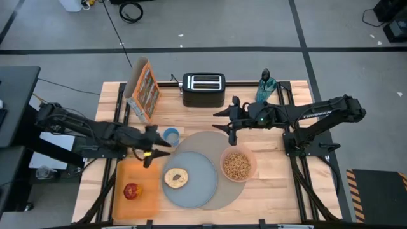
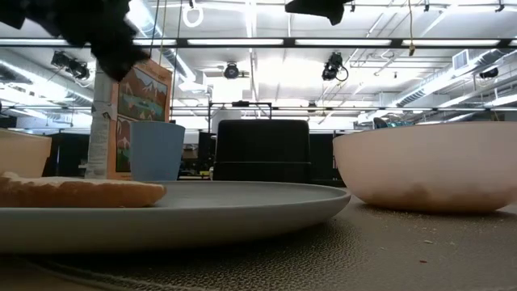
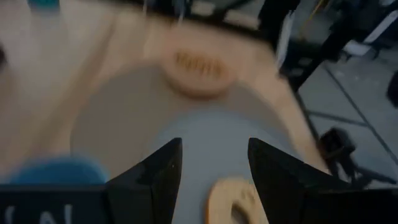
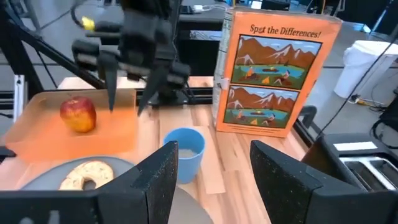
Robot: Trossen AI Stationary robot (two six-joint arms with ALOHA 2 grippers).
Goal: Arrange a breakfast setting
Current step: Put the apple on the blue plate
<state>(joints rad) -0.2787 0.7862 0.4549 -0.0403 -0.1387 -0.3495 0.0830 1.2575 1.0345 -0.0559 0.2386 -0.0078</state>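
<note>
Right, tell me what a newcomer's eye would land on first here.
Probably the blue-grey plate on the round grey mat mid-table, with the toasted bagel on it and the pink bowl of cereal beside it. Next, the red apple on the orange tray to the left, and the bright cereal box near the black toaster.

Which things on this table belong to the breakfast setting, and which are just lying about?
Breakfast setting: grey mat, blue-grey plate, bagel on the plate, pink cereal bowl, red apple on the orange tray, toaster, cereal box, blue cup.

Lying about: green bottle.
</note>
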